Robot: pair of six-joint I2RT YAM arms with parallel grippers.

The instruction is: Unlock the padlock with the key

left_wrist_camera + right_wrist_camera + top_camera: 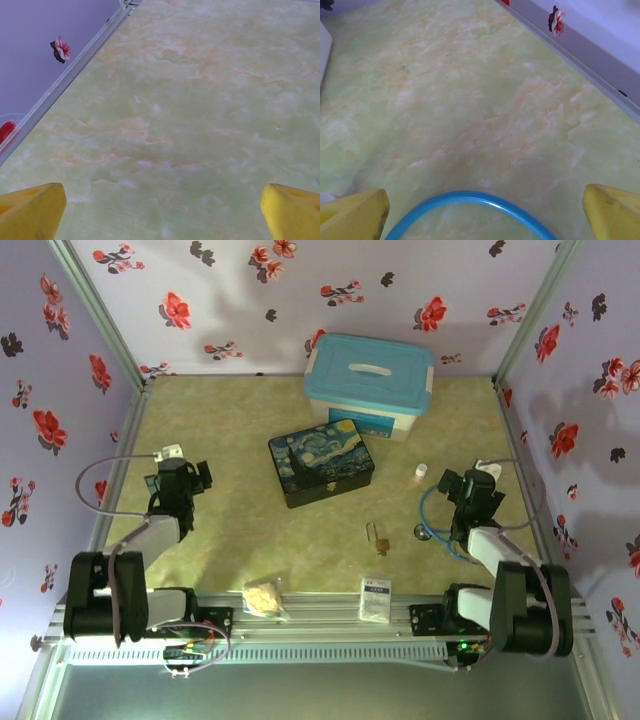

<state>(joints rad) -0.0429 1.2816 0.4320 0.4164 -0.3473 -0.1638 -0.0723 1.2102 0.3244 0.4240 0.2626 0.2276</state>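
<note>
The small brass padlock [381, 538] lies on the green marbled table, front centre-right, its thin silver shackle pointing away from me. The round metal piece [422, 532] just right of it is the chest piece of a blue stethoscope. My right gripper [447, 485] hovers behind and to the right of the padlock, apart from both. My left gripper [200, 476] is far off on the left side. In both wrist views the yellow fingertips [30, 212] [352, 215] stand wide apart, the left pair over bare table, the right pair over the blue stethoscope tube.
A Starry-Night tin box [320, 467] sits mid-table, with a white bin with a blue lid [368, 385] behind it. A small white bottle stands near the right gripper. A crinkled packet [264, 597] and a white card [375, 598] lie at the front edge. A blue stethoscope tube [470, 197] loops under the right wrist.
</note>
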